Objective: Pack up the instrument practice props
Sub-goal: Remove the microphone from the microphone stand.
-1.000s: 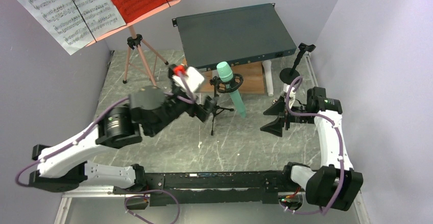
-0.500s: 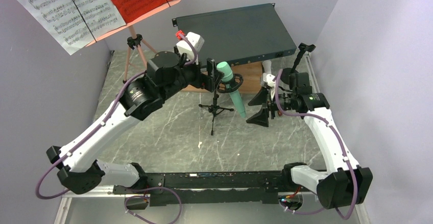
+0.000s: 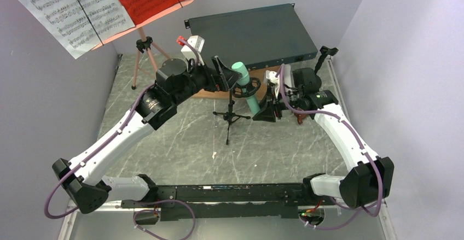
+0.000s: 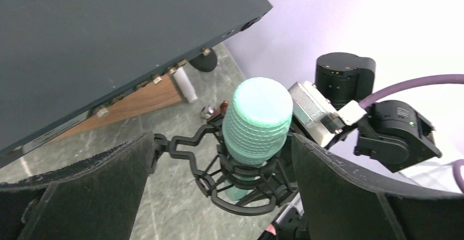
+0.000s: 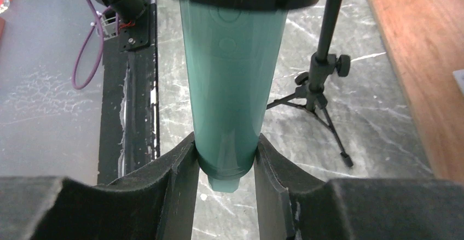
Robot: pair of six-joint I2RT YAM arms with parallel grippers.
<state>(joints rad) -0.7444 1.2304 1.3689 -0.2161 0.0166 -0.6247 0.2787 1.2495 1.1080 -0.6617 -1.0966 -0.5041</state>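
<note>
Table [image 3: 180,141]: marbled. Music stand [image 3: 143,44]: rear left, unpacked. Left gripper [image 4: 221,152]: jaws spread, flanking mint microphone [image 4: 257,120] head, probably to steady it. Right gripper [image 5: 226,163]: jaws pinching its lower barrel, likely to pull it from tripod mount [image 5: 323,70], table centre.

Even, diffuse illumination is recorded in the overhead view; only faint, soft shadows are cast on the grey veined marble-pattern tabletop [image 3: 180,141]. The pale lavender walls [image 3: 405,59] are seen to lean outward, as under wide-angle distortion. In the left wrist view the wall at upper right is blown out to white, and the black padded fingers [image 4: 82,191] of the left gripper [image 4: 221,152] are rendered soft. In the right wrist view a broad sheen is noted on the glossy teal microphone barrel [image 5: 230,76].
</note>
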